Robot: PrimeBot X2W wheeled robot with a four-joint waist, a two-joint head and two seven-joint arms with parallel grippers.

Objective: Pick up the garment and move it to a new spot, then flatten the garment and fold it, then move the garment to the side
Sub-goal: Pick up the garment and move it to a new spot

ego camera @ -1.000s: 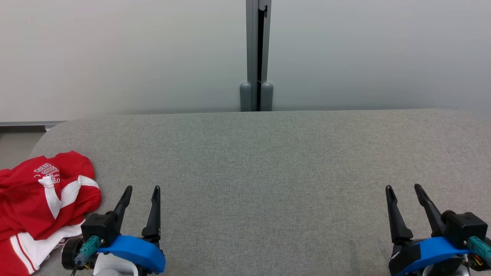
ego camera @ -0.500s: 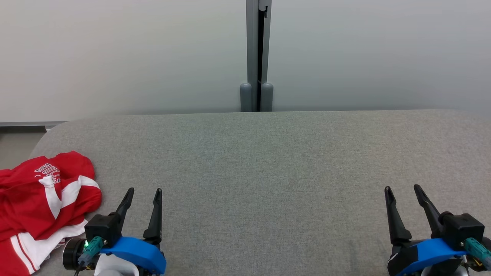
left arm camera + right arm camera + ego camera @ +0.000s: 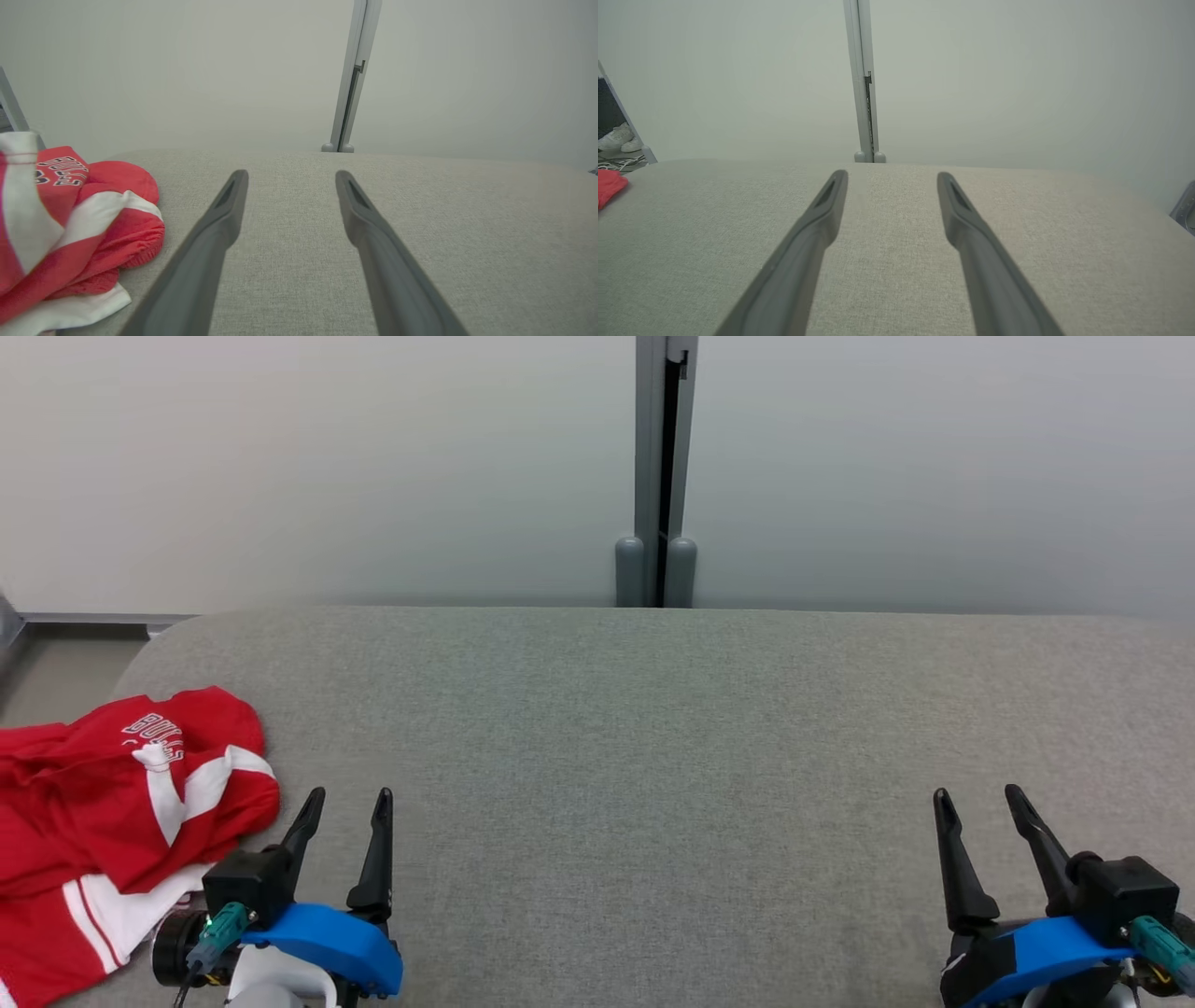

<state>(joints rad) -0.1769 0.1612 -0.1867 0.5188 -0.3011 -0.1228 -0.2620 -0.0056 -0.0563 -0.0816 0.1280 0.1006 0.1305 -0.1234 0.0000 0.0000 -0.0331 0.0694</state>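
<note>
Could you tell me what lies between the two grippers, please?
Only the bare grey fabric surface lies between the left gripper and the right gripper; the head view shows it.

A crumpled red garment (image 3: 112, 793) lies on the grey fabric surface (image 3: 653, 756).

Red-white garment (image 3: 112, 803) crumpled, lying at grey table's (image 3: 653, 756) left end
</note>
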